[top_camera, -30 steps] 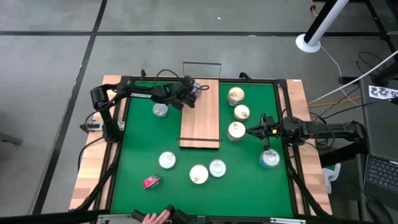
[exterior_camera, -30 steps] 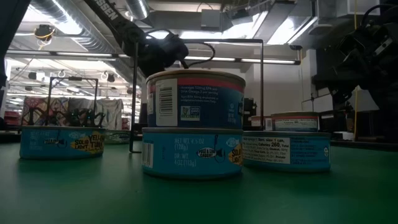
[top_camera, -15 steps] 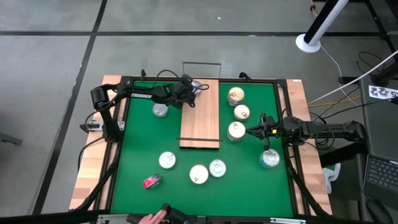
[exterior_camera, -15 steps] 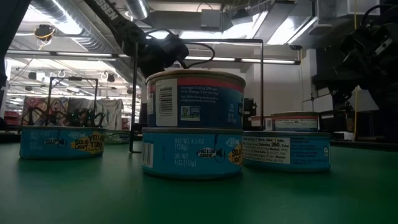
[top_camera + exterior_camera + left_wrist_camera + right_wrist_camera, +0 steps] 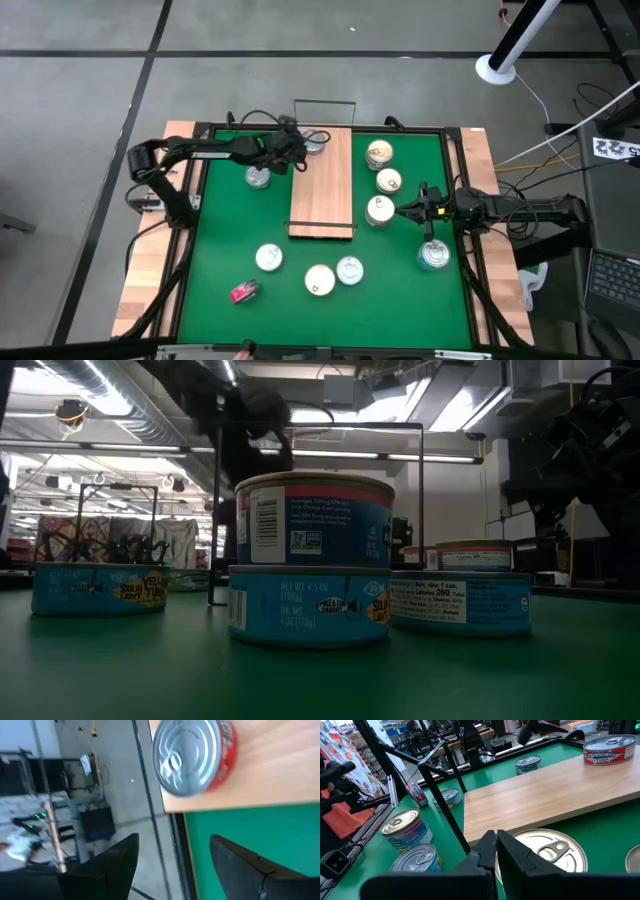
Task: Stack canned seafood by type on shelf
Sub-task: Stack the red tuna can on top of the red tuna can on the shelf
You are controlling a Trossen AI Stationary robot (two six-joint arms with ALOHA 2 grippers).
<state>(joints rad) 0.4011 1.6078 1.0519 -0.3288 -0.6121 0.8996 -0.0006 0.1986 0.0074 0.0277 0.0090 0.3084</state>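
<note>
The shelf (image 5: 322, 185) is a light wood board lying on the green mat. A red-labelled tin with a silver top (image 5: 315, 142) (image 5: 192, 755) stands on its far left corner. My left gripper (image 5: 287, 152) (image 5: 175, 855) is open just left of that tin, clear of it. My right gripper (image 5: 402, 210) (image 5: 496, 851) is shut, level, pointing at a cream-gold tin (image 5: 380, 210) (image 5: 550, 852) right of the shelf. Two more cream-gold tins (image 5: 378, 153) (image 5: 388, 180) sit beyond it. My right gripper's shut fingertips stand at the right rim of the cream-gold tin (image 5: 520, 840), coming level from the table's right. I cannot tell whether they touch it. The tin rests on another tin.
A small silver tin (image 5: 258, 177) sits on the mat under my left arm. A larger silver tin (image 5: 433, 255) lies near my right arm. Four tins (image 5: 268, 258) (image 5: 319, 280) (image 5: 349, 270), two of them stacked, and a red one on its side (image 5: 243, 292) occupy the near mat. Wire rails (image 5: 325, 103) stand at the shelf ends.
My left gripper has drawn back toward the table's left edge, away from the red-labelled tin, which stays standing on the shelf's far left corner. A person's hand at the near edge has withdrawn almost out of view.
</note>
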